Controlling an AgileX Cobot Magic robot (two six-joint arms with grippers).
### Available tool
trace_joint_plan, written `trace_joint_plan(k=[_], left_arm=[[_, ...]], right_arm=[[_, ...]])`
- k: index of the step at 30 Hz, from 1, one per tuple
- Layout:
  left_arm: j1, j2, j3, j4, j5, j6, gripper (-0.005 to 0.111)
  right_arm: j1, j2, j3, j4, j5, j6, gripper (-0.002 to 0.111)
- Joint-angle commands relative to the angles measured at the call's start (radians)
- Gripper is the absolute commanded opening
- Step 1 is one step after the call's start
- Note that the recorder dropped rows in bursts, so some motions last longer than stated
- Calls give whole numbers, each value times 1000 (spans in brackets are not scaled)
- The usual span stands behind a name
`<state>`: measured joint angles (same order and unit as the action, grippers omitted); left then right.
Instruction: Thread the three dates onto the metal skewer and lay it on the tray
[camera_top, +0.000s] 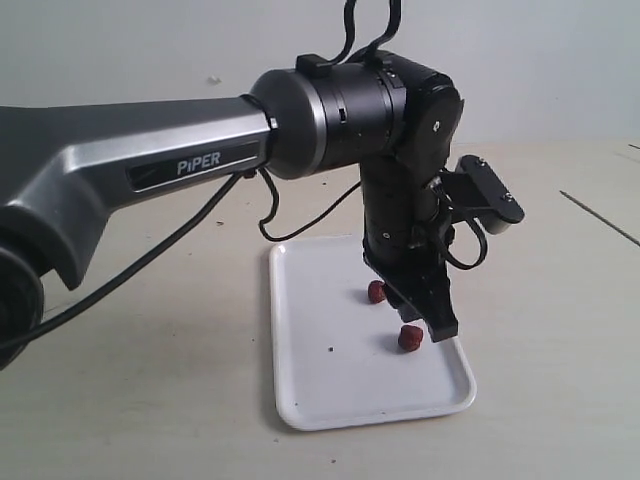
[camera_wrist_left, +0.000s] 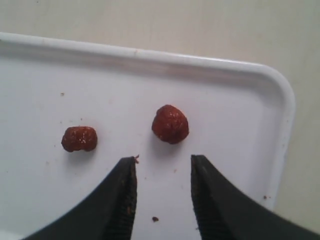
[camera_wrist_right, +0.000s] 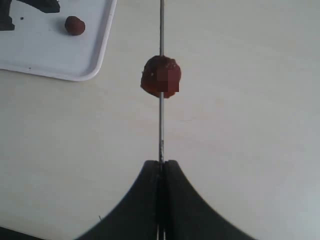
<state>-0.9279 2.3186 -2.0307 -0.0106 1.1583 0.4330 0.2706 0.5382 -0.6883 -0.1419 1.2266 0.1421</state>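
Note:
The white tray lies on the table with two loose dates on it. In the left wrist view these are one date just ahead of my open left gripper and a second date off to one side. The exterior view shows the left gripper hanging low over the tray beside both dates, holding nothing. My right gripper is shut on the thin metal skewer. The third date is threaded partway along it, above bare table beside the tray's corner.
The left arm's large grey link fills the left of the exterior view and hides the table behind it. A thin dark line crosses the table at far right; I cannot tell whether it is the skewer. Small crumbs dot the tray.

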Motion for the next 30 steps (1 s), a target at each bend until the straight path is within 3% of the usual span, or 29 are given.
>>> trace_joint_plan(k=[1,6,12,21,26,30], left_arm=[[-1,8,1,5,-26,-9,37],[-1,14,1,21,-48,-7,37],[6,14,1,2,-46,356,37],[119,14,24,-380,20,875,37],[198,14,56,-487,11,957,45],[213,14,75,-532,-23,1063,51]], right_arm=[[-5,-2,5,8,-6,-11,0],[-5,-2,5,8,-6,-11,0],[-5,-2,5,8,-6,-19,0],[-5,-2,5,8,-6,-19,0],[-5,-2,5,8,-6,-19,0],[-5,-2,5,8,-6,-19,0]])
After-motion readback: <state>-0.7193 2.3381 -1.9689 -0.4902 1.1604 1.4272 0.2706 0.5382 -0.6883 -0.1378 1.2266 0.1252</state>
